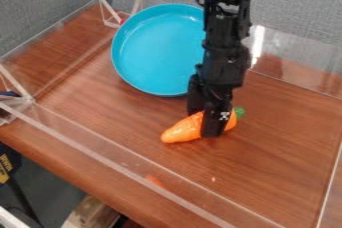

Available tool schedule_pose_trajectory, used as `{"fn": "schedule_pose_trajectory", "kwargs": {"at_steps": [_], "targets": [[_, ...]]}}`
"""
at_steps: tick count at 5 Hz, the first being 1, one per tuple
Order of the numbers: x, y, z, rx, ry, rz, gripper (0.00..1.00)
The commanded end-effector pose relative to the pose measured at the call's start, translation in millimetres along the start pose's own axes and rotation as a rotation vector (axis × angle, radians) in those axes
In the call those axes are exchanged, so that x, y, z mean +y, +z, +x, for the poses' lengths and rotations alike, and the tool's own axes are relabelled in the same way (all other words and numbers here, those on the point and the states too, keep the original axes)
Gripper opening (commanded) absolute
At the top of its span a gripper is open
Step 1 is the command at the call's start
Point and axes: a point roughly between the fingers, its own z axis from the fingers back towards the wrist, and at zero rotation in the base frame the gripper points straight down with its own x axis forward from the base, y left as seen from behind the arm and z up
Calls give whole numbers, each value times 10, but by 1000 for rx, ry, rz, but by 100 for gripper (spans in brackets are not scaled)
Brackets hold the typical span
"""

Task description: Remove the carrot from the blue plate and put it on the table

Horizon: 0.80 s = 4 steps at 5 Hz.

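Note:
The orange carrot (183, 130) lies on its side on the table (94, 102), in front of and off the blue plate (158, 47). Its green top (237, 116) points right. My black gripper (214, 127) hangs straight down over the carrot's middle, with the fingers straddling it and hiding that part. The jaws look slightly open and are not lifting the carrot. The blue plate sits empty at the back of the table, tilted against the back wall.
Low clear acrylic walls (80, 142) border the table on all sides. A grey wall panel stands behind. The arm rises from the gripper toward the top of the view, crossing the plate's right rim.

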Motion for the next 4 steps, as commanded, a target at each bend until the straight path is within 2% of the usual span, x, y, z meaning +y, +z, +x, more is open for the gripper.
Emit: {"fn": "schedule_pose_trajectory", "kwargs": {"at_steps": [1, 4], "targets": [[104, 173, 18, -34, -5, 15, 100], [140, 163, 59, -7, -37, -32, 100]]}}
